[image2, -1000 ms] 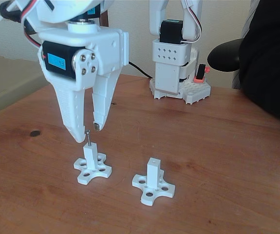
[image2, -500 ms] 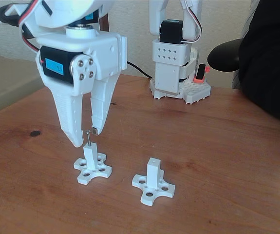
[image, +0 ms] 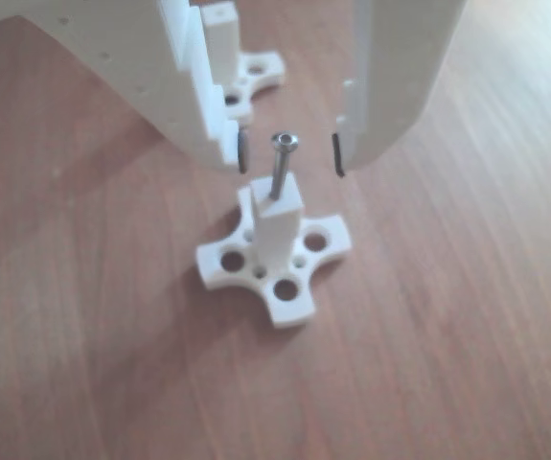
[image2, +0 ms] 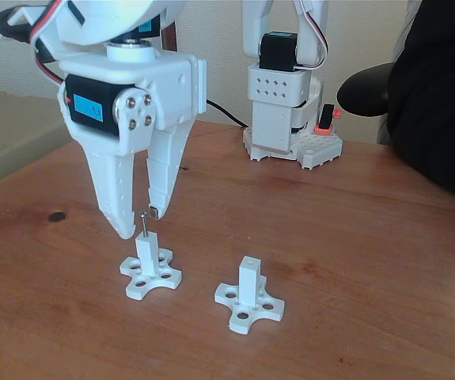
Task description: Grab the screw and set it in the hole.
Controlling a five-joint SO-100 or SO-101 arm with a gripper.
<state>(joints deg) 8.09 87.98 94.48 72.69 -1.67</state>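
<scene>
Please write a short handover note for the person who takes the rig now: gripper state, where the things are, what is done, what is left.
Gripper: open, one finger on each side of the screw head, not touching it.
Screw: upright, its tip in the hole on top of the near post, shaft mostly sticking out.
Second post: stands empty to the right in the fixed view.
Done: gripper lowered around the screw.
Left: grab the screw, lift it out and set it in the hole of the second post.
</scene>
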